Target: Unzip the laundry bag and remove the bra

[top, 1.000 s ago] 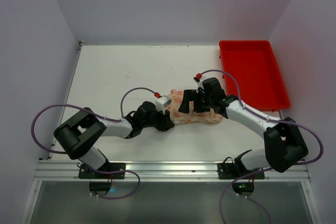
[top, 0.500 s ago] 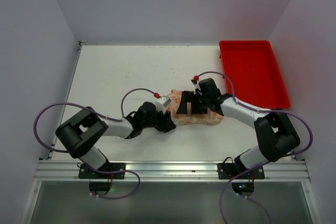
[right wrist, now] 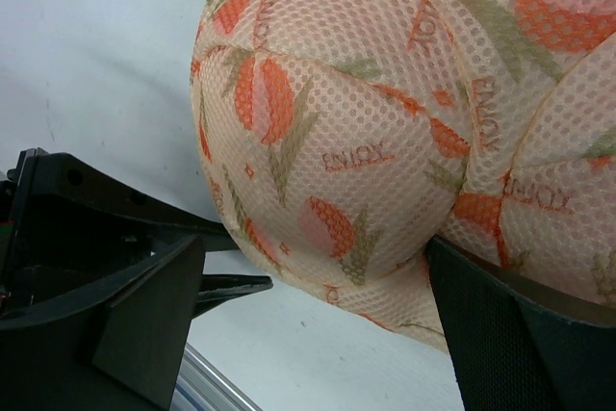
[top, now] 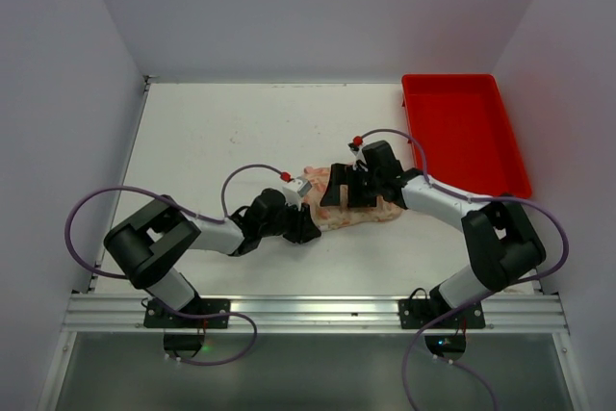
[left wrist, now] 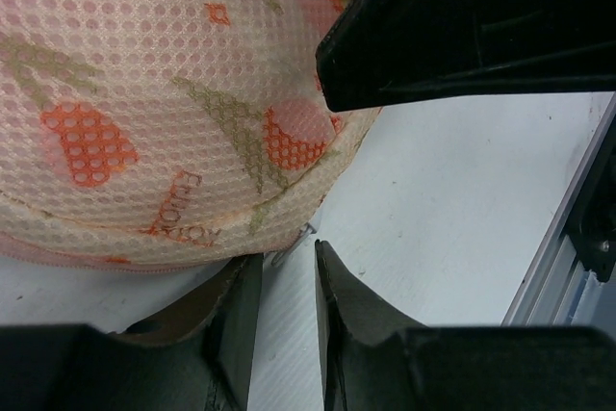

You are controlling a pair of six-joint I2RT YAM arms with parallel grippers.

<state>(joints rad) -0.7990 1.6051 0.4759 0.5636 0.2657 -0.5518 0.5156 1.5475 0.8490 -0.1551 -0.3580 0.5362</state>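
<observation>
laundry bag (top: 351, 209) mid-desk. right hand (top: 354, 190), wide open, has shifted left astride it; left hand (left wrist: 286, 255) has narrowed to a slit at the zip pull (left wrist: 304, 232), gripping nothing yet. unzipping looks not begun.

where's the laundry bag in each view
top external: laundry bag near the middle of the white table.
left wrist: laundry bag fills the upper left.
right wrist: laundry bag fills the upper right.
shared landmark: the white table beneath it, in all three.
</observation>
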